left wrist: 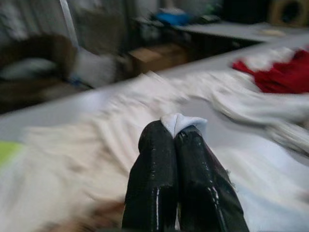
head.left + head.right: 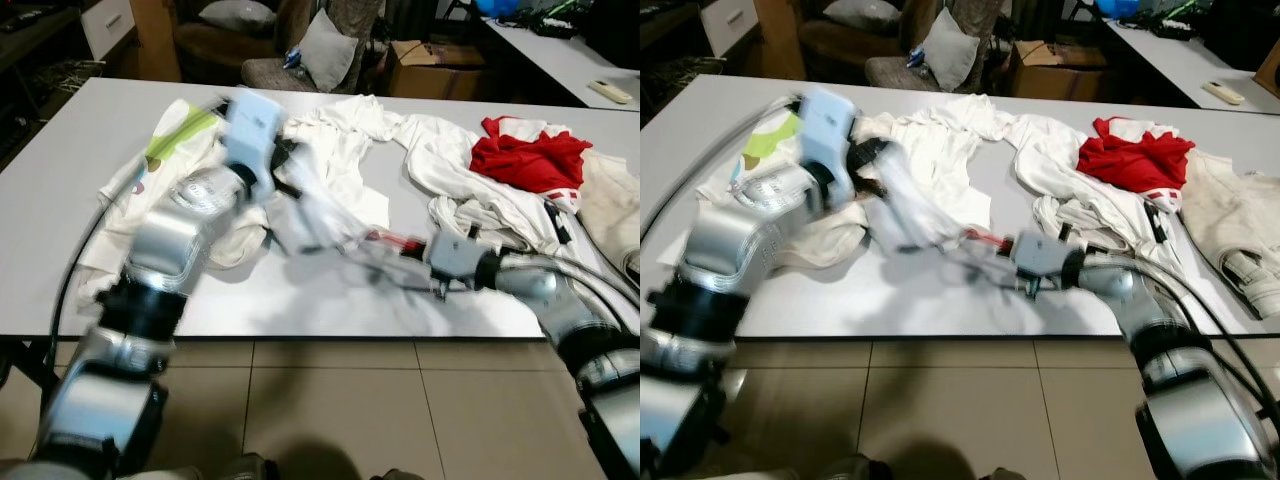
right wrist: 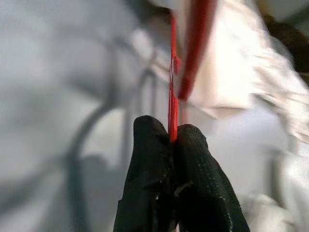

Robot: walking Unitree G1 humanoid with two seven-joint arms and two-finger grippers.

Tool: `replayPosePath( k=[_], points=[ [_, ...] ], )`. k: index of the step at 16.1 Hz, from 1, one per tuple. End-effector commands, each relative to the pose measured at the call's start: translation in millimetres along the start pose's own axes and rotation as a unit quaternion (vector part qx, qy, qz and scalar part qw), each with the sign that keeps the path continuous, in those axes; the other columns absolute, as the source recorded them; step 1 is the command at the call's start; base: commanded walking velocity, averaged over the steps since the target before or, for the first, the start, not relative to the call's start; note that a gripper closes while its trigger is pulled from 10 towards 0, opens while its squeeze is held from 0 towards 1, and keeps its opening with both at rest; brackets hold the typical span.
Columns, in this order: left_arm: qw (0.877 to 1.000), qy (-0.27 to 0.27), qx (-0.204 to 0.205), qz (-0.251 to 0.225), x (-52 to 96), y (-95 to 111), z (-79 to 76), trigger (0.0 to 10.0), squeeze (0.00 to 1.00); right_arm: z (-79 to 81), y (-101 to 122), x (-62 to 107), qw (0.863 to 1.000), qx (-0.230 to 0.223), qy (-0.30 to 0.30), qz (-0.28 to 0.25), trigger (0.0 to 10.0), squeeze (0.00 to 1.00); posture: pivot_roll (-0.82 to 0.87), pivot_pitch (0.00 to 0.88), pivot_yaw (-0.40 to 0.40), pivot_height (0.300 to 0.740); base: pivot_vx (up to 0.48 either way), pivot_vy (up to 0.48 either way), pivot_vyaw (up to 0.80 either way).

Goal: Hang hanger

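Red hanger (image 3: 173, 72) near the front edge of the table (image 2: 60, 180), about the middle, poking out of a white shirt (image 2: 330, 190). Pinched thin and flat between the two black fingers (image 3: 149, 164) of the right gripper (image 3: 172, 133), squeezed tight together on it. Low over the table, close to the front edge.

Corner of the white shirt nipped by the left gripper (image 1: 174, 130), fingers (image 1: 154, 159) pressed together on a small fold of cloth. Up a little above the table, left of the hanger. Blurry, so probably on the move.

Looks thin, light and stiff, that hanger. Maybe a bit slippery too, being smooth. Easy to twist out of a pinch, so best held on a straight part near the hook, not at a tip. Shirt soft and floppy, likely to sag and slide off one side if tugged hard.

More white clothes (image 2: 450, 160) heaped toward the back edge, and a red cloth (image 2: 530, 160) by the right end. Pillow (image 2: 325, 50) and cardboard box (image 2: 430, 65) behind the table. Tiled floor (image 2: 330, 410) in front.
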State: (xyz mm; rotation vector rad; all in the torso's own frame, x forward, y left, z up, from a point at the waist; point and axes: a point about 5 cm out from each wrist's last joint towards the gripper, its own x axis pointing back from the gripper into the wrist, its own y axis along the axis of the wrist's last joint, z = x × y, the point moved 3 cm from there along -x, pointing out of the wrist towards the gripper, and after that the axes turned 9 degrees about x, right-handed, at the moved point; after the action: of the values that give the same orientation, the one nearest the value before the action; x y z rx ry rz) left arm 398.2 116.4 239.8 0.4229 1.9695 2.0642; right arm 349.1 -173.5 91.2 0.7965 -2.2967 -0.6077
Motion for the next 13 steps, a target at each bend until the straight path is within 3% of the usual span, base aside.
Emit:
replayPosePath(
  k=[1,3,6,7,9,10,11,12,13],
  points=[
    [1.000,0.017,-0.013,-0.019,-2.0,8.2,8.3,10.0,0.00,-5.3,4.4,4.6,1.000,0.007,0.004,-0.016,10.0,0.00,-0.08,0.000,0.004,0.740,0.000,0.000,0.00],
    [0.996,0.062,-0.070,-0.004,-2.3,0.2,35.5,10.0,0.00,-6.2,9.2,14.8,0.999,0.002,0.030,-0.035,10.0,0.00,-0.08,0.000,0.010,0.740,0.000,0.000,0.00],
    [0.994,0.057,-0.091,0.035,6.0,-18.6,52.0,10.0,0.00,-11.8,12.5,37.3,0.997,-0.008,0.057,-0.042,10.0,0.00,-0.08,0.000,0.014,0.740,0.000,0.000,0.00],
    [0.988,0.040,-0.120,0.091,18.9,-50.0,63.0,10.0,0.00,-17.6,21.8,69.9,0.995,-0.032,0.077,-0.048,10.0,0.00,-0.07,0.000,0.014,0.740,0.000,0.000,0.00],
    [0.985,0.027,-0.126,0.111,25.6,-64.2,66.6,10.0,0.00,-18.8,31.0,87.5,0.993,-0.052,0.088,-0.060,10.0,0.00,-0.07,0.000,0.016,0.740,0.000,0.000,0.00],
    [0.987,0.010,-0.110,0.120,32.2,-72.8,65.5,10.0,0.40,-21.5,40.2,101.9,0.991,-0.071,0.087,-0.072,10.0,0.00,-0.08,0.000,0.021,0.740,0.000,0.000,0.00],
    [0.991,-0.036,-0.062,0.117,43.2,-76.8,54.5,10.0,1.00,-31.6,49.5,113.3,0.989,-0.107,0.048,-0.092,10.0,0.00,-0.08,0.000,0.032,0.740,0.000,0.000,0.00],
    [0.991,-0.055,-0.039,0.112,51.5,-76.6,48.7,10.0,1.00,-33.7,50.6,117.9,0.986,-0.133,0.022,-0.095,10.0,0.00,-0.08,0.000,0.032,0.740,0.000,0.000,0.00],
    [0.992,-0.051,-0.042,0.109,56.5,-77.7,49.5,10.0,1.00,-27.6,51.5,118.2,0.985,-0.147,0.018,-0.089,10.0,0.00,-0.09,0.000,0.036,0.740,0.000,0.000,0.00]
  ],
)
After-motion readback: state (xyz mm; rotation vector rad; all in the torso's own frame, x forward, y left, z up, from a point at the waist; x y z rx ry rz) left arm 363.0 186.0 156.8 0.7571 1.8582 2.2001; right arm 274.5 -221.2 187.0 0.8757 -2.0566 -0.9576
